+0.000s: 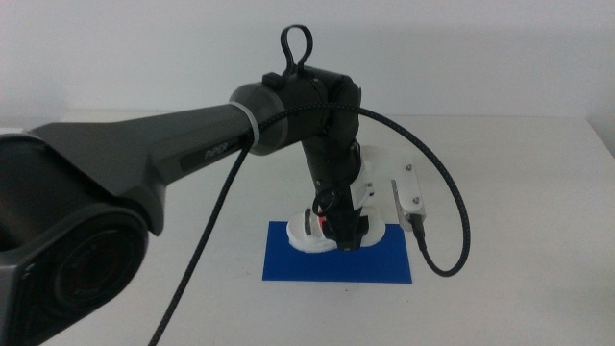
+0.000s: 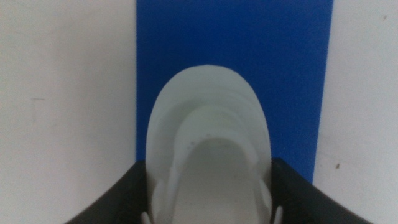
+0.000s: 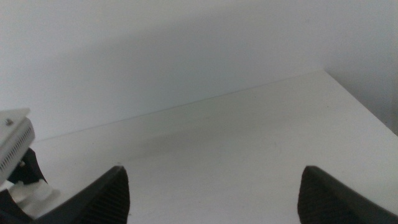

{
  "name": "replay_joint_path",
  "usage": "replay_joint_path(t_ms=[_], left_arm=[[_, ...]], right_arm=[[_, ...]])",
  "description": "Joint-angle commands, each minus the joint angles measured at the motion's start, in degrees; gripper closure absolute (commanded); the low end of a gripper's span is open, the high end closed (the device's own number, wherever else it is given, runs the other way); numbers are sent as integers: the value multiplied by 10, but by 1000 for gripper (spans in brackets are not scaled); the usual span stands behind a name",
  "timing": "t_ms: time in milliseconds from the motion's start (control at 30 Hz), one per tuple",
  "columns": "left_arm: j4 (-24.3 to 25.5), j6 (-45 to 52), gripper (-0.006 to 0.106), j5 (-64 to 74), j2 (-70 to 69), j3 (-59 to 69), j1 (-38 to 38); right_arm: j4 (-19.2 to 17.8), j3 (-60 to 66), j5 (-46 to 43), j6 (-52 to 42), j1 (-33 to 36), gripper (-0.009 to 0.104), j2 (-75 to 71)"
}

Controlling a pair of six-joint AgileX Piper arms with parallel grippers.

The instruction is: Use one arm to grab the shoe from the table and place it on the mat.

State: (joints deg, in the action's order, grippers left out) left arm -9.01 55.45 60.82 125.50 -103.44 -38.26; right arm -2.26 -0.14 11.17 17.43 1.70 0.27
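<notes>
- Now, the arm (image 1: 163, 149) reaches in from the left, its left gripper (image 1: 344, 231) clamped around the shoe (image 1: 317, 229) (white, red strap showing).
- Shoe is held just above the mat (image 1: 336, 259).
- Off right, the right gripper (image 3: 211, 193) waits over the table (image 3: 249, 137), jaws spread wide.

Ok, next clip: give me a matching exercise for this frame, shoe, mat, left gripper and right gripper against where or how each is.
Things:
1. shoe
2. mat
3. left gripper
4. right gripper

States:
A. jaws wide apart over bare table, holding nothing
B. lying flat on the white table
C. jaws on either side of the shoe, over the mat
D. white, over the blue rectangle, between dark jaws

Pairs: 1-D, 2-B, 3-C, 4-A
</notes>
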Motion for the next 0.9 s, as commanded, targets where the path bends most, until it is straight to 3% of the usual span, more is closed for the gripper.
replay_joint_path(t_ms=[0, 167, 300, 367, 533, 667, 867], left_arm=[[0, 3, 102, 3, 10, -5, 0], [5, 3, 101, -3, 25, -5, 0], [2, 27, 90, -4, 25, -5, 0], [-6, 39, 80, -1, 25, -5, 0], [-13, 47, 35, 0, 26, -5, 0], [0, 45, 6, 7, 26, -13, 0], [1, -17, 7, 91, -10, -95, 12]], right_arm=[[-5, 1, -5, -2, 1, 16, -3], [-5, 1, -5, -2, 1, 16, -3], [-5, 1, -5, -2, 1, 16, -3], [-5, 1, -5, -2, 1, 16, -3], [-5, 1, -5, -2, 1, 16, -3], [-5, 1, -5, -2, 1, 16, -3], [-5, 1, -5, -2, 1, 16, -3]])
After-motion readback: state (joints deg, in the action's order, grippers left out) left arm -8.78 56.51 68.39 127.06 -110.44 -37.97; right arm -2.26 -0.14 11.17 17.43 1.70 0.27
